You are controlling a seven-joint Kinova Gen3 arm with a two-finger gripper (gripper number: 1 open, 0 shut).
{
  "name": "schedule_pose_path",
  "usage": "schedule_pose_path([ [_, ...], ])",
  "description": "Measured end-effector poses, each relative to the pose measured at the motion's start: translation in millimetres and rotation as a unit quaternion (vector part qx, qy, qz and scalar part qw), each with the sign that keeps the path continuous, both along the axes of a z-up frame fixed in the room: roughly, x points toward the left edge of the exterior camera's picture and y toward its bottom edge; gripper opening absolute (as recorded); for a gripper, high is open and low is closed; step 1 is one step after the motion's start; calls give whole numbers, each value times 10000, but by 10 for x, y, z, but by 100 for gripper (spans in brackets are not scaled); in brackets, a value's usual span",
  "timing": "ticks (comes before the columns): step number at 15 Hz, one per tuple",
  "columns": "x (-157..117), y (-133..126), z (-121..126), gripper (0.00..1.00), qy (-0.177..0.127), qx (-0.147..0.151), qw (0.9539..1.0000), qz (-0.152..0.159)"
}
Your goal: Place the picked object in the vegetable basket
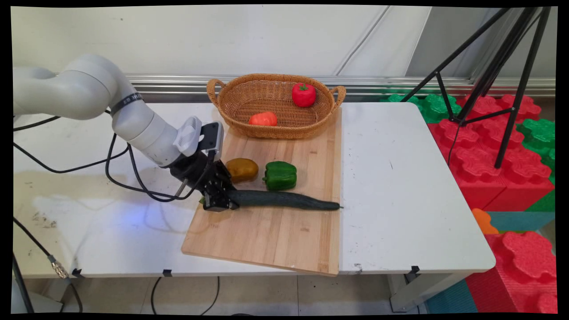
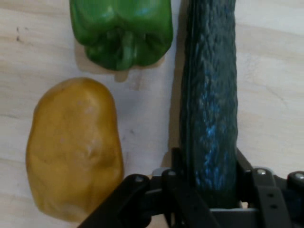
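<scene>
A long dark green cucumber [image 1: 284, 200] [image 2: 209, 104] lies across the wooden cutting board [image 1: 275, 235]. My gripper [image 1: 221, 202] [image 2: 209, 190] is shut on the cucumber's left end, low over the board's left edge. Just beyond the cucumber sit a brown potato [image 1: 242, 170] [image 2: 73, 147] and a green bell pepper [image 1: 280, 175] [image 2: 123, 31], side by side and apart from it. In the hand view the cucumber runs up between the fingers, with the potato to its left.
A wicker basket [image 1: 235, 95] stands at the board's far end, holding a red tomato [image 1: 303, 94] and an orange-red pepper [image 1: 262, 118]. Black cables [image 1: 133, 178] hang left of the board. A black tripod [image 1: 498, 66] and red and green foam blocks [image 1: 489, 142] stand right of the table.
</scene>
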State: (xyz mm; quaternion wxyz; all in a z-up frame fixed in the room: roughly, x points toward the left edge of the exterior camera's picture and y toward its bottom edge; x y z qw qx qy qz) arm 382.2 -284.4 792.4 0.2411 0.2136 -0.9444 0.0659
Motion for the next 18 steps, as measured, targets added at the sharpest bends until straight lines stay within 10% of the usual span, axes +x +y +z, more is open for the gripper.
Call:
schedule_pose_path([
  [18, 383, 70, 1036, 0, 793, -488, 9956, -65],
])
